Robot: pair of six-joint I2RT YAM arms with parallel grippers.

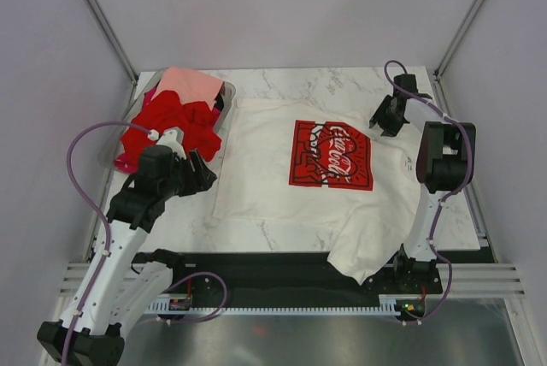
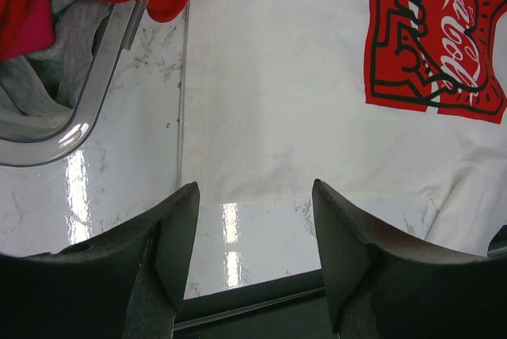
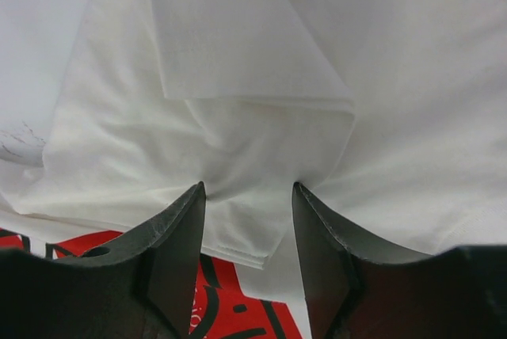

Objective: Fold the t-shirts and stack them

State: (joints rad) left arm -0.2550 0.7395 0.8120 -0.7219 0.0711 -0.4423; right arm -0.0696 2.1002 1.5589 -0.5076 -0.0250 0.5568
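Note:
A cream-white t-shirt [image 1: 273, 174] with a red square Coca-Cola print [image 1: 332, 154] lies spread on the marble table; one part hangs over the front edge. My left gripper [image 1: 203, 171] is open and empty just left of the shirt's left edge; in the left wrist view [image 2: 253, 212] it hovers over bare marble with the shirt [image 2: 277, 78] beyond. My right gripper [image 1: 380, 118] is at the shirt's far right; its open jaws [image 3: 247, 192] press down on either side of a folded sleeve hem [image 3: 253, 236]. Red tees [image 1: 171, 122] and a salmon-pink one [image 1: 190, 85] lie in the bin.
A clear plastic bin [image 1: 227, 109] stands at the back left, its rim [image 2: 95, 97] close to my left gripper, with a grey cloth [image 2: 40, 78] inside. A black rail [image 1: 282, 256] runs along the table's front edge. Frame posts stand at the back corners.

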